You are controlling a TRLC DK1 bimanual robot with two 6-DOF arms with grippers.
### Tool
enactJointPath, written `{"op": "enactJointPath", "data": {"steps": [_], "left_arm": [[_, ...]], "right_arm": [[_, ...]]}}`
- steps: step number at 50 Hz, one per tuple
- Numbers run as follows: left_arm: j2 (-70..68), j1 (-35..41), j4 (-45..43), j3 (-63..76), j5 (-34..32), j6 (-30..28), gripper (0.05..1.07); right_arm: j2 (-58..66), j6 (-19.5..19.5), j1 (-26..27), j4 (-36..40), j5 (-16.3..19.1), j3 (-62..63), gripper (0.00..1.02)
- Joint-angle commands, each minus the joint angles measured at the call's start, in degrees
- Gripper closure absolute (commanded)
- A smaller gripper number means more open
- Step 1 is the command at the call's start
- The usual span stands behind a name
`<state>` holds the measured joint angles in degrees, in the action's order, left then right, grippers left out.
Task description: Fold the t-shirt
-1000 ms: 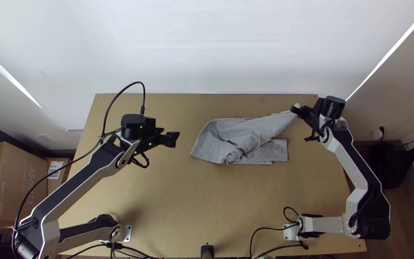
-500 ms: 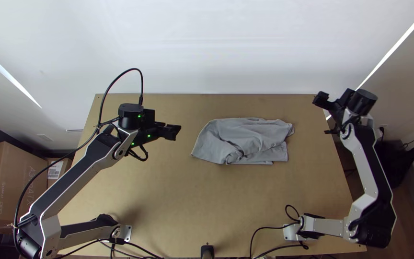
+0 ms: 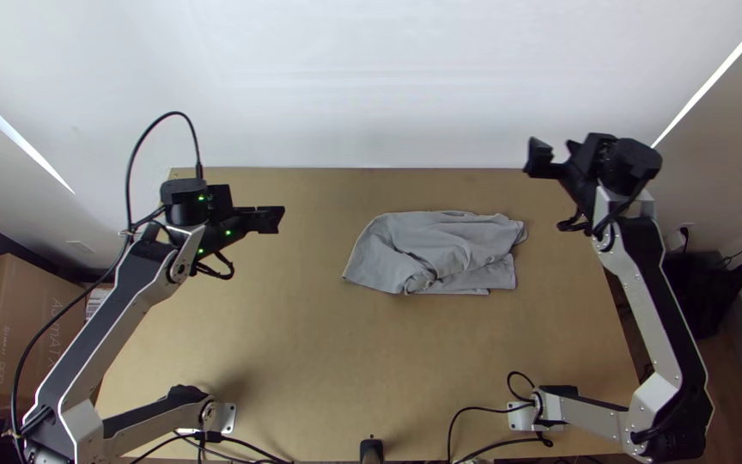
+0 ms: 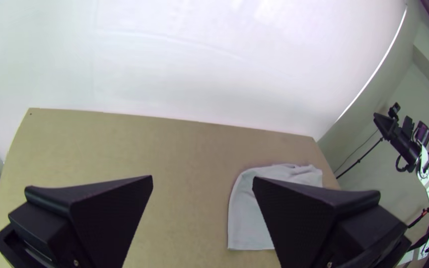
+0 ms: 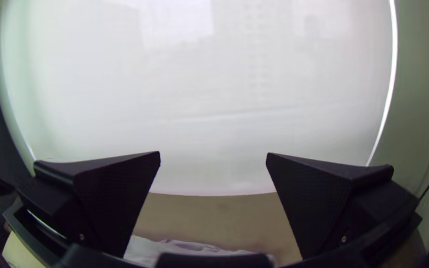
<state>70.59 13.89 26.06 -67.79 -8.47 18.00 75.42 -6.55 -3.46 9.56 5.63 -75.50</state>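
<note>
Left hand (image 3: pixel 280 220), right hand (image 3: pixel 552 153) gaping, well apart from rumpled t-shirt (image 3: pixel 448 245).

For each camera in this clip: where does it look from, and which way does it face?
Top view: high over the near edge, looking steeply down on the table, t-shirt, left arm and right arm.
Left wrist view: on the left arm, facing across the table to the white backdrop; left gripper open at the bottom.
Right wrist view: on the right arm, mostly facing the backdrop; right gripper open.
Top and left wrist views share the t-shirt and right arm.
</note>
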Motion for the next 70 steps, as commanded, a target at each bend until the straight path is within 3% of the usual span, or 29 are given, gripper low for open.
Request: {"op": "enactJointPath", "data": {"steps": [1, 12, 18, 22, 32, 39, 49, 54, 70], "left_arm": [[-2.9, -1.4, -0.5, -0.6, -0.6, -0.5, 0.10], [-6.3, -2.3, -1.7, 0.1, -0.6, -0.5, 0.09], [-7.2, -2.5, -2.9, 0.1, -0.5, -0.5, 0.09], [-7.4, -3.3, -3.6, 0.1, -0.5, -0.5, 0.10], [-7.1, -5.3, -4.6, 0.1, -0.6, -1.3, 0.10], [-7.0, -6.1, -4.7, 0.3, -0.6, -1.9, 0.09], [-7.1, -7.8, -5.0, 0.7, -0.6, -2.0, 0.10], [-7.0, -8.6, -5.1, 0.8, -0.8, -2.1, 0.10], [-6.9, -9.8, -6.1, 1.4, -1.1, -2.5, 0.10]], "right_arm": [[0.8, 1.2, -4.9, 0.0, 0.9, -2.2, 0.04], [10.0, 2.4, -13.1, 3.9, 4.5, -9.1, 0.05], [16.4, 6.1, -17.3, 9.3, 7.0, -14.8, 0.05], [19.3, 10.9, -20.0, 10.3, 8.4, -17.0, 0.05], [27.2, 24.4, -26.5, 22.3, 10.5, -24.1, 0.05], [35.5, 28.9, -28.5, 33.4, 10.6, -33.5, 0.05], [51.7, 30.3, -28.9, 50.6, 11.5, -55.2, 0.05], [54.6, 32.7, -29.1, 50.6, 11.5, -57.0, 0.05], [60.5, 33.1, -28.7, 42.6, 11.0, -57.5, 0.05]]}}
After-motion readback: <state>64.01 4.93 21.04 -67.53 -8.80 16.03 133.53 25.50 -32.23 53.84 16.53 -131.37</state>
